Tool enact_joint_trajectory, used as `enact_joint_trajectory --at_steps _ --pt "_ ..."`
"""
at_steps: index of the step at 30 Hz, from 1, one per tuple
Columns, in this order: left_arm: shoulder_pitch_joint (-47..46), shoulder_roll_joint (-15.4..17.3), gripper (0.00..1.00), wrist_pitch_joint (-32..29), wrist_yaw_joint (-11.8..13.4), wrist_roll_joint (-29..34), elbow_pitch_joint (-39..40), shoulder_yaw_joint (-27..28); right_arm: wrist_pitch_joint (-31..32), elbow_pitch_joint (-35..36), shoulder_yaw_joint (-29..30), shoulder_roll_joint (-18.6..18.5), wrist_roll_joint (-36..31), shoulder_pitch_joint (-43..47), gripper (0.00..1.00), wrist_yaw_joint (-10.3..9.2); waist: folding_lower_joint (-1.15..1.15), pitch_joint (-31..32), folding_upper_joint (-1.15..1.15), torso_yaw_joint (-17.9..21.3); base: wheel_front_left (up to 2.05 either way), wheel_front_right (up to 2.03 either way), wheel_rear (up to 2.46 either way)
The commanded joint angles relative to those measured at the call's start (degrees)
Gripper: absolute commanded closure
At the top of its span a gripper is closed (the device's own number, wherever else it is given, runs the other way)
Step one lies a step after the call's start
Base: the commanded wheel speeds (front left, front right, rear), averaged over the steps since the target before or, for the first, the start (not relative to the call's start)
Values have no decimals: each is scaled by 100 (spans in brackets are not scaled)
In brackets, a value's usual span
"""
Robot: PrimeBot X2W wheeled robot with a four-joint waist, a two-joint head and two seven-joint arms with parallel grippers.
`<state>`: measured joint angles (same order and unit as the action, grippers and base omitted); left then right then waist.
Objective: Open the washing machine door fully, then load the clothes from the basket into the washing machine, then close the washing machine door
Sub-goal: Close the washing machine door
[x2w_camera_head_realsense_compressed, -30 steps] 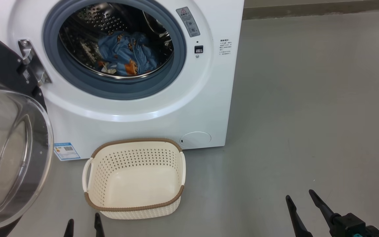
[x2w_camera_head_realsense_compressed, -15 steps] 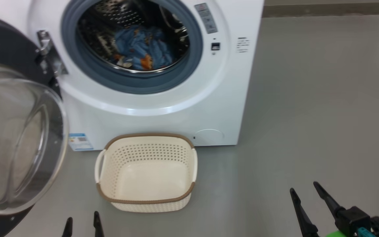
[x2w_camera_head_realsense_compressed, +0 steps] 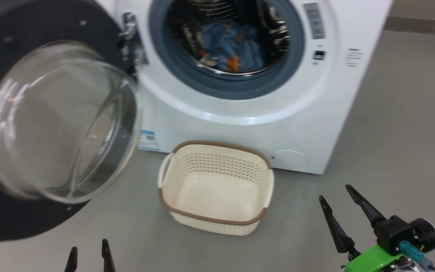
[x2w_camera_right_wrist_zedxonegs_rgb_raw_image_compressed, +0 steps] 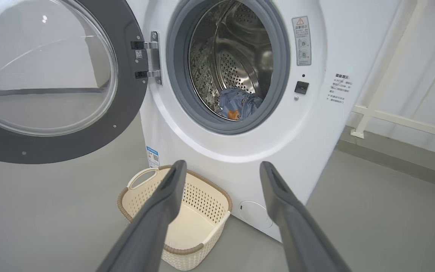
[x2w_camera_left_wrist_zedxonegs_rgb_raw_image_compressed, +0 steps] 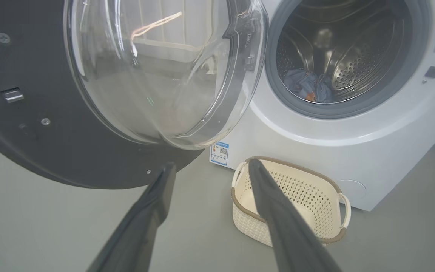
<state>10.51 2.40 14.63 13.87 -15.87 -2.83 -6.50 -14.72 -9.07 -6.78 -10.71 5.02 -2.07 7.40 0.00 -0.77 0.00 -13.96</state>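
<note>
Far left: the washing machine door point(x2w_camera_head_realsense_compressed: 51, 124) stands swung fully out, black rim around the clear glass bowl, inner face toward me.

Lower left: my left gripper point(x2w_camera_head_realsense_compressed: 89, 251) has its jaws spread wide and empty. It sits low over the floor point(x2w_camera_head_realsense_compressed: 391, 132), apart from the door's lower rim. In the left wrist view its fingers point(x2w_camera_left_wrist_zedxonegs_rgb_raw_image_compressed: 149, 211) point toward that rim and toward the basket beyond.

Centre: the basket point(x2w_camera_head_realsense_compressed: 210, 219) stands upright on the floor, just beside the foot of the washing machine point(x2w_camera_head_realsense_compressed: 240, 128) and below the opening. Nothing lies in it. Above it, the clothes point(x2w_camera_head_realsense_compressed: 236, 47), a blue heap with orange print, rest at the bottom of the drum point(x2w_camera_right_wrist_zedxonegs_rgb_raw_image_compressed: 240, 49), behind the grey gasket point(x2w_camera_head_realsense_compressed: 217, 85).

Lower right: my right gripper point(x2w_camera_head_realsense_compressed: 334, 193) also has its jaws wide and empty, well clear of the basket's right side.

Change over the last second: my head has turned leftward. The door now takes far more of the head view and the machine sits further right. Door, basket and clothes have kept their places, and both jaws have stayed wide.

Reading: loading looks complete and only closing the door remains. The turn toward the door suggests that step is starting, probably with my left gripper.
</note>
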Motion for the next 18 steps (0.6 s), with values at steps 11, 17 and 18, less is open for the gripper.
enact_joint_trajectory --at_steps 11,17,18 --pt "-224 48 0 37 119 -149 175 41 -28 169 -359 -303 -7 -540 0 9 0 -203 0 -1283 0 0 0" --pt "-217 48 0 37 189 -206 232 23 -28 168 -408 -357 11 -640 0 9 0 -254 0 -1604 0 0 0" --pt "-215 48 0 37 195 -214 238 21 -28 166 -405 -359 10 -647 0 9 0 -252 0 -1643 0 0 0"
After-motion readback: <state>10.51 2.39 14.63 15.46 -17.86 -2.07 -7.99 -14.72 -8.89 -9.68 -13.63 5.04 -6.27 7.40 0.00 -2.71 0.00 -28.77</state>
